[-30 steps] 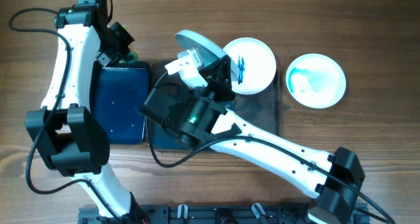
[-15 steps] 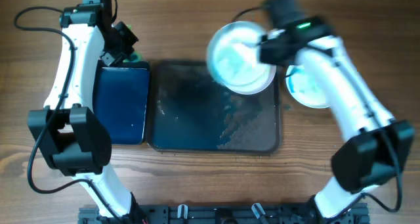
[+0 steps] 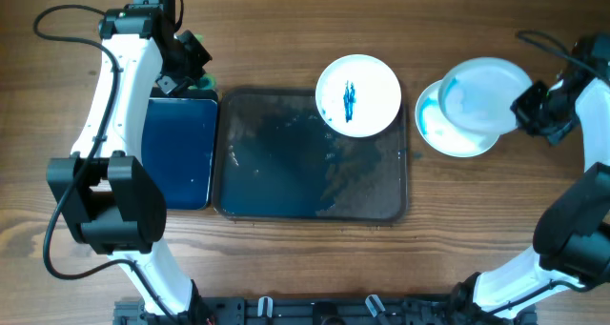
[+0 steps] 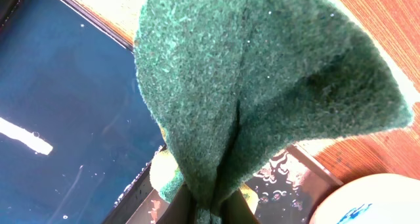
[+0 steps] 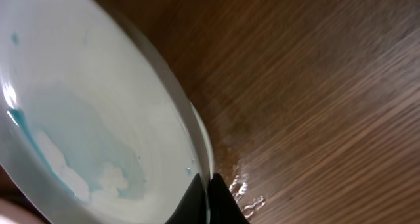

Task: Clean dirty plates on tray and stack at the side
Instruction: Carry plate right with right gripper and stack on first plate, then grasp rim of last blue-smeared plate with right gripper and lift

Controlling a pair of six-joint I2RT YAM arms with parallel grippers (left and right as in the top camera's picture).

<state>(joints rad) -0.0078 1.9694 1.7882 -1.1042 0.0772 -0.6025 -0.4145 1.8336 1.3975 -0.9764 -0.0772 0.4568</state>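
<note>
The large dark wet tray [image 3: 286, 196] lies mid-table. One dirty plate [image 3: 357, 94] with a blue streak sits on its far right corner; its edge shows in the left wrist view [image 4: 367, 201]. A second plate [image 3: 440, 134] with teal smears lies on the table to the right. My right gripper [image 3: 531, 104] is shut on the rim of a third plate [image 3: 486, 94], held tilted above that one; it fills the right wrist view [image 5: 85, 132]. My left gripper [image 3: 193, 70] is shut on a green sponge [image 4: 262, 86] above the far end of the smaller tray.
The smaller narrow dark blue tray [image 3: 176, 153] lies left of the large tray; it also shows in the left wrist view [image 4: 59, 119]. Water drops lie on the wood by the right gripper [image 5: 246, 194]. A black rail runs along the table's front edge [image 3: 315, 311].
My right arm has swung from over the tray out to the right, carrying the plate to above the plate on the table. The streaked plate is uncovered. The left arm hardly moved.
</note>
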